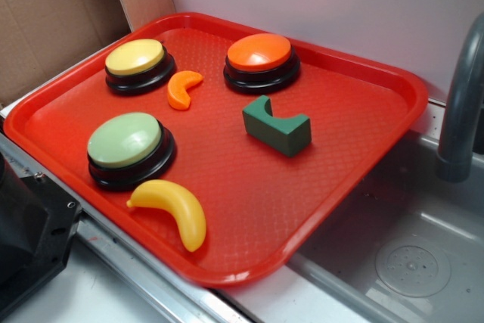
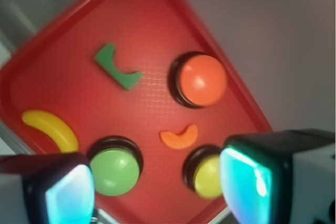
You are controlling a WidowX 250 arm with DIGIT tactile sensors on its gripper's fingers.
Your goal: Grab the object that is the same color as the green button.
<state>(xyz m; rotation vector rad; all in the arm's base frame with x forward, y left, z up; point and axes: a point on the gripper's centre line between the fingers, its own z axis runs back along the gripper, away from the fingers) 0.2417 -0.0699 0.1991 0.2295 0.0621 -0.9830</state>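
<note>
Gripper (image 2: 157, 182) high over red plastic tray (image 1: 363, 179), fingers spread, holding nothing.
Small dark green notched block (image 1: 276, 128) lies free mid-tray, at 2 o'clock from pale green dome button (image 1: 125, 140); open access for grasp.

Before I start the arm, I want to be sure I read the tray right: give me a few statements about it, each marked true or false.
1. The green block lies on the red tray, apart from all three buttons. True.
2. The gripper is shut on the green block. False: its fingers stand open, high above the tray, holding nothing.
3. The yellow banana lies next to the green button. True.
4. The orange slice sits on top of the orange button. False: it lies on the tray between the yellow button and the orange button.
5. The green block is stacked on the green button. False: it lies nearer the orange button.
</note>
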